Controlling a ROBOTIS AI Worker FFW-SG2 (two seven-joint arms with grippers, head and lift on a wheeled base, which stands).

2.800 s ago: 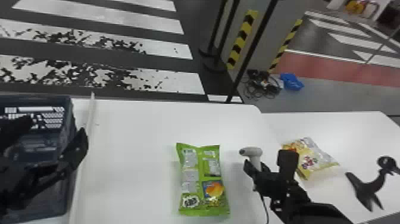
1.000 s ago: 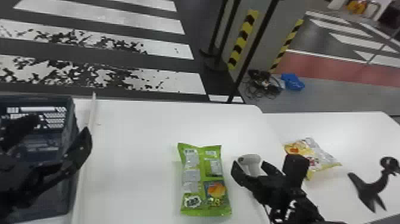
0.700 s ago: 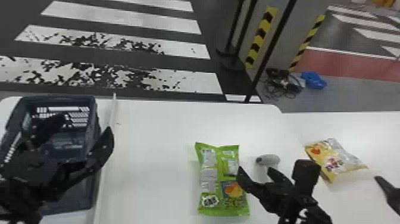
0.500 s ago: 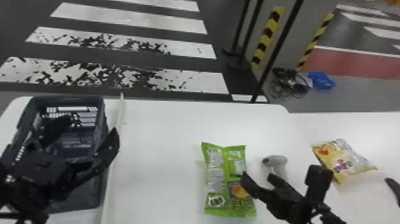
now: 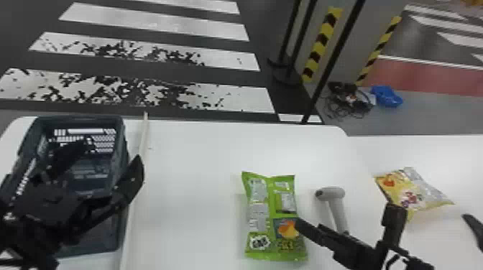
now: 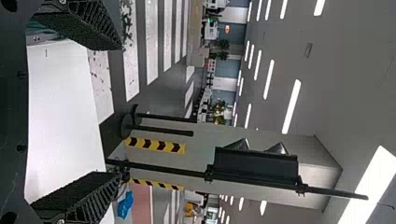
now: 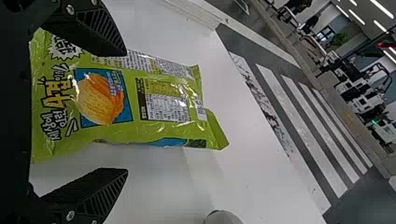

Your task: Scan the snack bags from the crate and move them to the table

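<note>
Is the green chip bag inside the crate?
No, the green chip bag lies on the white table, with the crate off to its left.

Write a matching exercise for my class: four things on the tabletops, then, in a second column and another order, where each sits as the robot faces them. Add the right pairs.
Column one
1. crate
2. scanner
3. yellow-and-white snack bag
4. green snack bag

Column two
A. between the two snack bags
B. farthest right of the four
C. farthest left of the four
D. between the crate and the scanner

Right pairs: 1-C, 2-A, 3-B, 4-D
</note>
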